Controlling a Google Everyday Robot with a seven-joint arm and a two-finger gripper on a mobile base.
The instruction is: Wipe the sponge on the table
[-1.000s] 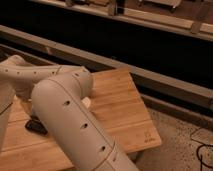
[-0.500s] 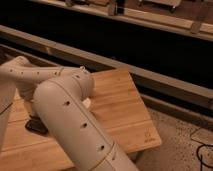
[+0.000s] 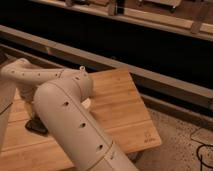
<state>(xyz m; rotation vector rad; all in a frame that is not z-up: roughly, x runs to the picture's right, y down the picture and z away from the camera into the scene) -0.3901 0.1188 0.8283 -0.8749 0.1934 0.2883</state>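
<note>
Gripper [image 3: 34, 116], whether spread or closed unclear, sits over sponge [image 3: 38, 127] on table [image 3: 120, 102].

Indoor workspace, likely a lab or office area: a wooden table [image 3: 120, 107] stands on a speckled hard floor [image 3: 176, 131], beside a long dark counter front [image 3: 150, 47] crossed by pale horizontal rails [image 3: 165, 80]. A white robot arm [image 3: 65, 112] reaches over the table, its gripper [image 3: 36, 125] low near the table's left edge.

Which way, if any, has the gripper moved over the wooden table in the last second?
No, no visible move. The gripper is down at the wooden table, as far from its front right corner as before.
</note>
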